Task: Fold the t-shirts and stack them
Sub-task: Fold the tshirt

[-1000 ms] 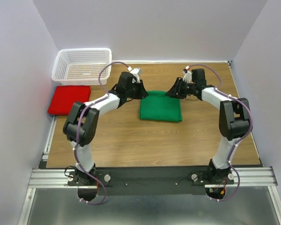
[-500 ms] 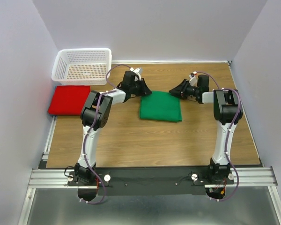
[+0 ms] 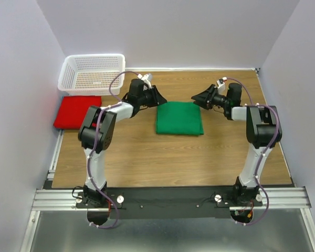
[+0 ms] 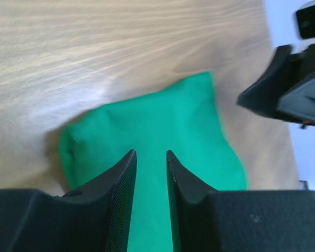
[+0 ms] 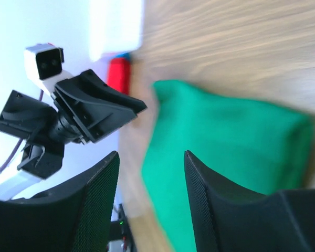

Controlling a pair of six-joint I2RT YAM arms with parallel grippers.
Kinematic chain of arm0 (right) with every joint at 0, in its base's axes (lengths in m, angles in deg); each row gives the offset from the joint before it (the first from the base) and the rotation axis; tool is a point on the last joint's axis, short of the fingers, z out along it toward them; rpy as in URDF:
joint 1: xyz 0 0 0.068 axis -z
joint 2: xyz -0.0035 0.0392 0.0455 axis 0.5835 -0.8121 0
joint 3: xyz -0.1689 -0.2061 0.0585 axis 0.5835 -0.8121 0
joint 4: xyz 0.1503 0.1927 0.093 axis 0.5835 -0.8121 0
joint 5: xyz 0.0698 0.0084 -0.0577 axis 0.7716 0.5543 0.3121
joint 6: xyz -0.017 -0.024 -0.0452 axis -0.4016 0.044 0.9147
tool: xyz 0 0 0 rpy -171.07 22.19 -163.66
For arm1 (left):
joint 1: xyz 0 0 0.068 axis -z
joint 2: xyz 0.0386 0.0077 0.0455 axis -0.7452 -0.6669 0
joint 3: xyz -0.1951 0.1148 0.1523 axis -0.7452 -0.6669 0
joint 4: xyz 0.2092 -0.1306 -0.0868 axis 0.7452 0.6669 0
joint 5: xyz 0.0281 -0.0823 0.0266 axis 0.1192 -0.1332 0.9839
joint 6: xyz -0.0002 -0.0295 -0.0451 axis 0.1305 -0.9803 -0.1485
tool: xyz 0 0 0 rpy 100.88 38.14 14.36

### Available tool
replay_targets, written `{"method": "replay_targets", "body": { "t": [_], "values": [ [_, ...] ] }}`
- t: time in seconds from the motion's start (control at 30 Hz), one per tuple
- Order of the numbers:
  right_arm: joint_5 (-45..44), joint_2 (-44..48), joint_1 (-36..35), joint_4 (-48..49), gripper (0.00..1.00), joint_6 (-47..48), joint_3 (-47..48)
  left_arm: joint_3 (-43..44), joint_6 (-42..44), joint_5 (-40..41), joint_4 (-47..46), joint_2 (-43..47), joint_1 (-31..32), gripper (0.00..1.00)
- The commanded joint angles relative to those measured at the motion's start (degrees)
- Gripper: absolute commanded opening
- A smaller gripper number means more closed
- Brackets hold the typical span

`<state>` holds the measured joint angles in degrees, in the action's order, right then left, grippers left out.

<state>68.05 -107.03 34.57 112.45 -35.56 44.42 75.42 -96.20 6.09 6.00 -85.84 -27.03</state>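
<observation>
The green t-shirt (image 3: 179,118) lies folded into a flat square on the wooden table in mid view; it also shows in the left wrist view (image 4: 152,131) and the right wrist view (image 5: 226,152). The red t-shirt (image 3: 77,111) lies folded at the table's left edge, in front of the basket. My left gripper (image 3: 161,100) hovers above the green shirt's far left corner, jaws slightly apart and empty (image 4: 151,153). My right gripper (image 3: 195,98) hovers above the far right corner, open and empty (image 5: 151,155).
A white perforated basket (image 3: 93,74) stands at the back left corner, behind the red shirt. Grey walls close in the table on three sides. Bare wood (image 3: 168,157) lies in front of the green shirt.
Both grippers have shifted slightly and still hover by the green shirt's far edge. The green shirt stays folded in place.
</observation>
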Motion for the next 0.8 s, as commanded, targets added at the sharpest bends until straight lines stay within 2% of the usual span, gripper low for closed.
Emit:
{"method": "replay_targets", "body": {
  "t": [0.0,0.17,0.33,0.57,0.77],
  "values": [
    [4.74,6.44,-2.12,9.67,0.60,-6.57,-6.36,-5.30,-1.27,1.80,-5.52,13.11,1.69,0.37],
    [3.43,10.41,-6.34,10.90,0.63,-6.06,-14.09,-17.08,-4.70,3.64,-10.10,20.52,6.18,0.37],
    [2.73,6.99,-6.87,16.09,0.63,-6.06,-20.77,-25.87,-9.87,2.86,-15.70,16.33,9.44,0.33],
    [2.37,-2.69,-3.89,19.25,0.62,-3.95,-26.84,-34.22,-16.91,1.01,-23.89,9.98,8.39,0.29],
    [4.13,3.63,-1.86,19.61,0.62,-4.38,-29.31,-40.64,-17.45,1.62,-25.57,15.77,6.28,0.29]
  ]
}}
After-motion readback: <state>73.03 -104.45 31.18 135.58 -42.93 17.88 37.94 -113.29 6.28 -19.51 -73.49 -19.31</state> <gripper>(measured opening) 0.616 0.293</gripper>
